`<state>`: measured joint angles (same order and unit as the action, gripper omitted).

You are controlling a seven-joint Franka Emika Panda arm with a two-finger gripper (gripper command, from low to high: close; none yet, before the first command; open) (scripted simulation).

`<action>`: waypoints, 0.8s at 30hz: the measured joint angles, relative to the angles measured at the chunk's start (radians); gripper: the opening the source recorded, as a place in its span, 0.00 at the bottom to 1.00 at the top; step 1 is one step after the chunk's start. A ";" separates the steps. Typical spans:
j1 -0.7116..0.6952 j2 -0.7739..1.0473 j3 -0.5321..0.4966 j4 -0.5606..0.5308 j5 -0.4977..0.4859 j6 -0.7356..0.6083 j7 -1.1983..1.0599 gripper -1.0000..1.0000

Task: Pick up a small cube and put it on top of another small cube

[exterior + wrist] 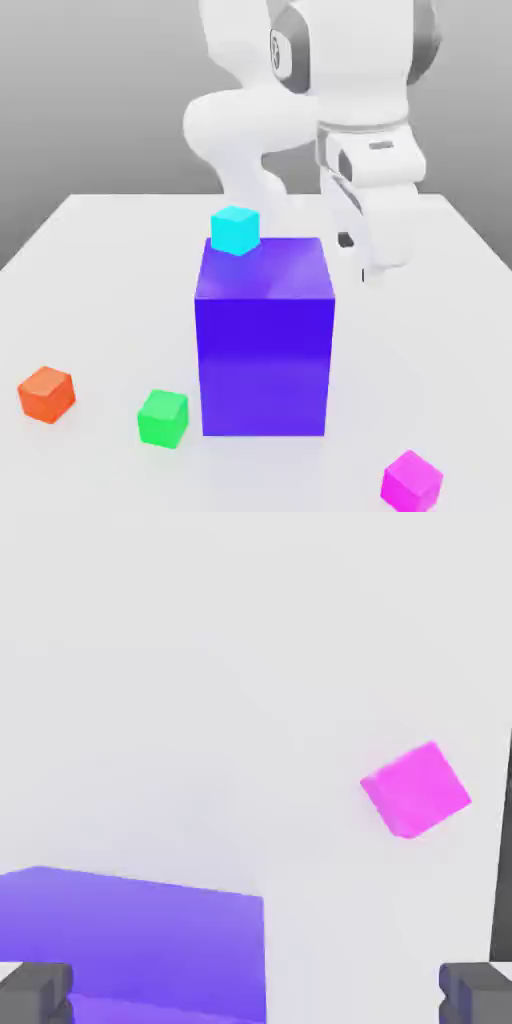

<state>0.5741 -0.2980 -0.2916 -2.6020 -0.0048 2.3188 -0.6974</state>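
"Where's the hand?"
"The hand (360, 258) is open and empty, raised beside the big purple block (264, 350), on the exterior view's right."
"And the pink cube?"
"The pink cube (411, 484) sits on the tabletop (100, 290), lower than the hand and apart from it, nearer the camera."

A cyan cube (235, 230) is seen atop a purple block (265, 350) on a white table (110, 260); a green cube (163, 418) and an orange cube (47, 394) are set toward the exterior view's left, a pink cube (411, 484) toward its right.
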 joint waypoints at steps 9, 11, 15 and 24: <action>0.069 0.332 0.002 0.128 0.131 0.193 -0.279 1.00; 0.066 0.406 0.013 0.157 0.160 0.235 -0.340 1.00; 0.048 0.550 0.053 0.214 0.200 0.321 -0.451 1.00; -0.016 0.787 0.130 0.274 0.233 0.484 -0.570 0.00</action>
<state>0.5583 0.4889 -0.1617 -2.3276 0.2286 2.8031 -1.2672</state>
